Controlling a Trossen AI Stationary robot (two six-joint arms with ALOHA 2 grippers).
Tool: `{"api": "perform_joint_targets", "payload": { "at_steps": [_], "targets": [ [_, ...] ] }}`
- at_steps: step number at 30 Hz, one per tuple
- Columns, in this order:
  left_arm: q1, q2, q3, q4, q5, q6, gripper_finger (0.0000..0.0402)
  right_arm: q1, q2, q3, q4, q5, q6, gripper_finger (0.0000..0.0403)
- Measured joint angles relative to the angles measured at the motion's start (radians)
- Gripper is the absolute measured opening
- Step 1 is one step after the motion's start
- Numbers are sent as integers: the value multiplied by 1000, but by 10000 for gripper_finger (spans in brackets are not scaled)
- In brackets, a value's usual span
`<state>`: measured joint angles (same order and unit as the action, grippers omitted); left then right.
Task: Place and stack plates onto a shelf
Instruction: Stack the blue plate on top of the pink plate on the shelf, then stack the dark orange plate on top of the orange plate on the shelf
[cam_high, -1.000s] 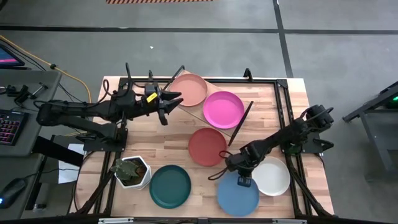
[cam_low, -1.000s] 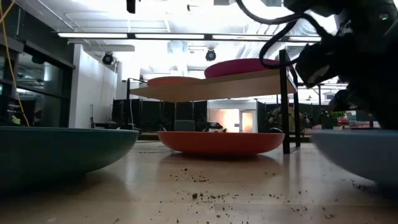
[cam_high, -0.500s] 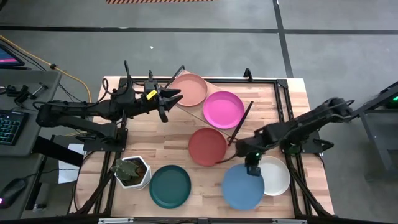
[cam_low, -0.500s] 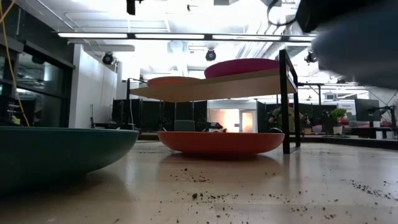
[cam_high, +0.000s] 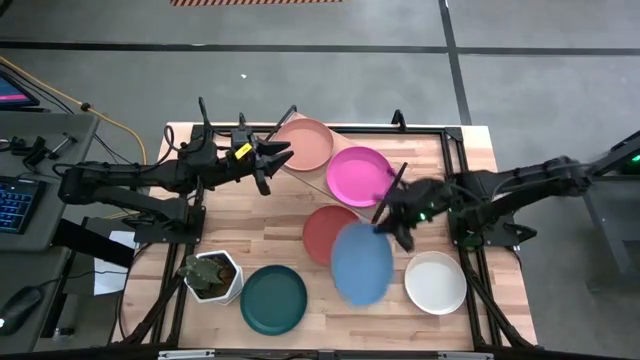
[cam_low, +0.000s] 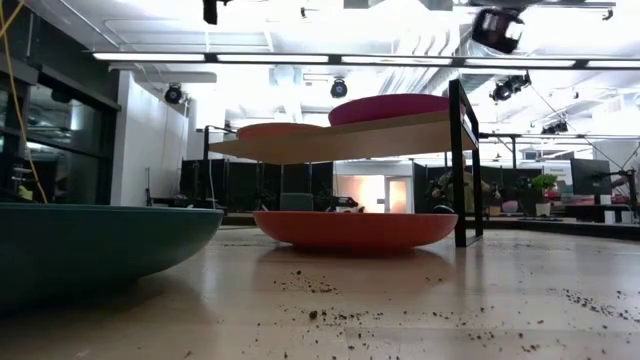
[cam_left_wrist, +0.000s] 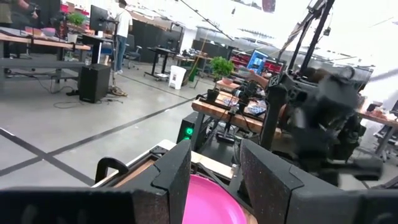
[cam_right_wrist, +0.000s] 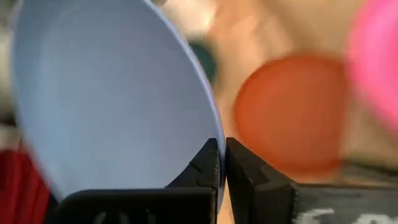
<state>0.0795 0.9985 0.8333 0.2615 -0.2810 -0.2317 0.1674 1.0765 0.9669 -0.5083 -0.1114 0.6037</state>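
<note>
In the high view my right gripper (cam_high: 398, 218) is shut on the blue plate (cam_high: 361, 264), which hangs tilted above the table and partly covers the red plate (cam_high: 325, 233). The peach plate (cam_high: 304, 143) and magenta plate (cam_high: 358, 174) sit on the shelf (cam_high: 343, 139); the low view shows both up on the shelf (cam_low: 340, 138). The white plate (cam_high: 436, 283) and dark green plate (cam_high: 273, 299) lie flat on the table. My left gripper (cam_high: 272, 160) waits open just left of the peach plate. My right gripper pinches the blue plate's rim (cam_right_wrist: 216, 134) between its two fingers (cam_right_wrist: 205, 163), one on the inner face and one on the underside. In the high view the hold is at the plate's far right rim (cam_high: 383, 230). The plate is lifted clear and tilted.
A white hexagonal plant pot (cam_high: 213, 277) stands near the table's near left corner. Black frame bars (cam_high: 455, 150) run along the table's right and far sides. The shelf's black leg (cam_high: 388, 196) slants beside the magenta plate. Crumbs of soil (cam_low: 330, 300) dot the tabletop.
My right gripper has lifted the blue plate off the table's near side and carried it up and toward the far edge and the shelf. The plate has gone from flat beside the white plate to tilted over the red plate, and has left the low view.
</note>
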Motion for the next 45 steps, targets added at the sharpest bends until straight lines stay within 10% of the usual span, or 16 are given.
{"api": "perform_joint_targets", "payload": {
  "at_steps": [17,34,45],
  "targets": [
    [0,0,0,378,-46,206,131,-541,93,300,-383,213,-118,0],
    [0,0,0,395,-45,220,131,-647,221,332,-458,81,-231,3],
    [0,0,0,394,-46,244,131,-647,201,352,-444,50,-312,168]
  ]
}}
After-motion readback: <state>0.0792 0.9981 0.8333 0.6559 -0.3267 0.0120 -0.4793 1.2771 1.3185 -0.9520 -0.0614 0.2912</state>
